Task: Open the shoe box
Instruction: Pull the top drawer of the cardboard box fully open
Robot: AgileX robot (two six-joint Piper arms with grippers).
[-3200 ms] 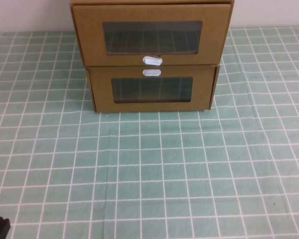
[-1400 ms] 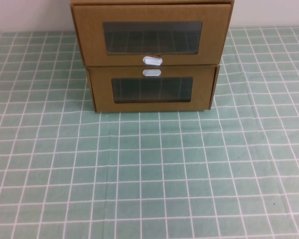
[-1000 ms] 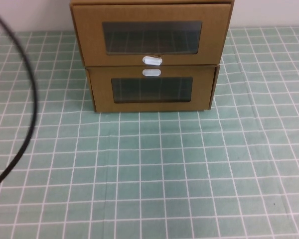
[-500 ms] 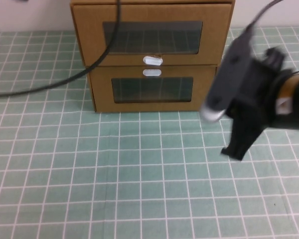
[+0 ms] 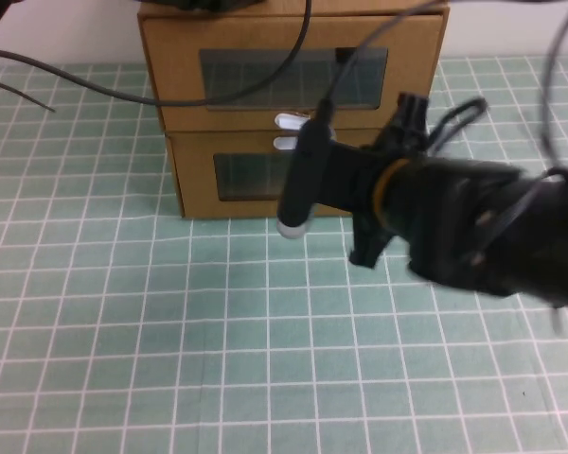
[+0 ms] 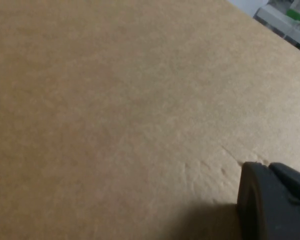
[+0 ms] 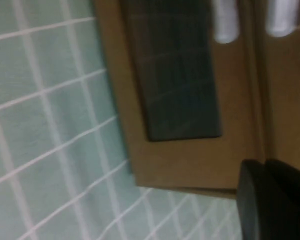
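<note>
Standing at 12 o'clock on a green grid tablecloth [image 5: 123, 331], a brown cardboard shoe box [image 5: 256, 31] is seen from the raised cam: two stacked drawers, each w/ a dark window and a white pull tab, the upper tab [image 5: 289, 121] directly above the lower tab [image 5: 284, 143]. Both drawer fronts are shown flush and closed. The black right arm [image 5: 473, 227] is brought in from 3 o'clock, w/ an orange ring near the wrist. The right gripper [image 5: 312, 180] is held in front of the lower drawer, on the box's 6 o'clock side, hiding approx. half of the lower window [image 7: 175, 70]; its fingers are pressed together. Contact w/ the box cannot be told. In the right wrist view that window and both tabs are seen past one dark fingertip [image 7: 270, 200]. The left gripper [image 6: 272, 200] is placed close over the box's plain cardboard top, which fills the left wrist view; whether it is spread or closed cannot be told. Part of the left arm [image 5: 208, 5] is seen at the box's top edge, w/ black cables [image 5: 208, 97] draped across the upper drawer front.
</note>
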